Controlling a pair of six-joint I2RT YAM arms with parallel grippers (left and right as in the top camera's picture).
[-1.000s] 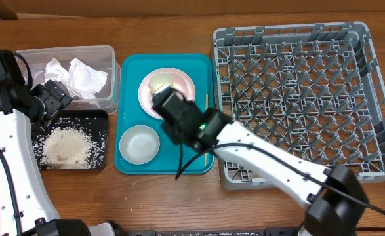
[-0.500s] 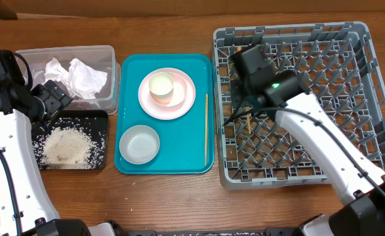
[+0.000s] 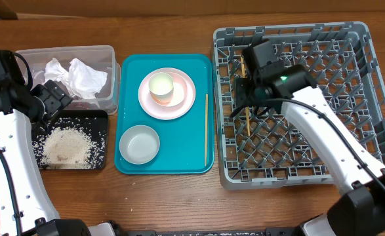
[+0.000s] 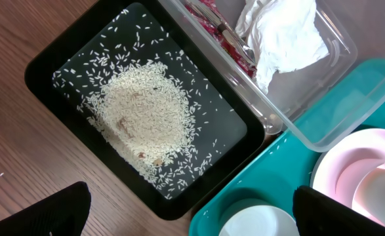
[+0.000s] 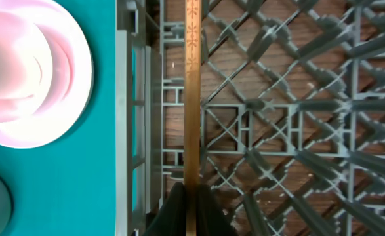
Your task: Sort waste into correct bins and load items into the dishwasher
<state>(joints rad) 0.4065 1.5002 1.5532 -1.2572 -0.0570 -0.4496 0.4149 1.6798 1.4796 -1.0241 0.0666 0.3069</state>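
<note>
My right gripper is shut on a thin wooden chopstick and holds it over the left part of the grey dish rack. A second chopstick lies on the teal tray. A white cup stands on the pink plate. A white bowl sits in front of them. My left gripper is open and empty above the black tray of rice. The clear tub holds white napkins and a red wrapper. One white bowl is in view.
The teal serving tray lies between the bins and the rack. The rack's upright pegs fill its floor. Bare wooden table runs along the front.
My right arm has swung from above the pink plate to above the rack's left side, carrying a chopstick. The left arm has not moved.
</note>
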